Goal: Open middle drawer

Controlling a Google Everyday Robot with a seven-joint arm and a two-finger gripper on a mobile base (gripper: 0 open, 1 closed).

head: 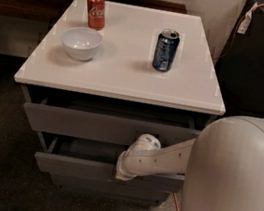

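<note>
— Where the white tubular arm (161, 157) ends, what can be made out of the gripper (121, 171)?

— It is set at the top edge of the flat grey handleless front of the middle drawer (75, 167), near the middle of its width. Whether the jaws are spread or pressed together cannot be told, since they are hidden by the wrist and the front strip.

— And where is that drawer found?

— It is second of three in the grey cabinet. It is drawn part-way out, so that a dark strip of its inside is shown beneath the taller top drawer front (93, 126), which also stands slightly out. The bottom grey front (107, 188) is set back below. The opening is judged begun, though perhaps not finished.

— What could be spoiled from here?

— If only a shallow hold is had on the lip, it may be lost under further pulling and the drawer left half open. Because the arm is brought in slantwise from the right, a pull off the drawer's line could be applied and the tray skewed on its runners. A jerk might be passed up to the white worktop (120, 82), where the tall blue drinks can (165, 50) and the red cola can (96, 10) could be toppled. The round white bowl (81, 43) is judged safer. Travel may also be limited by the robot's bulky white body (234, 186), close by the drawer's right end.
</note>
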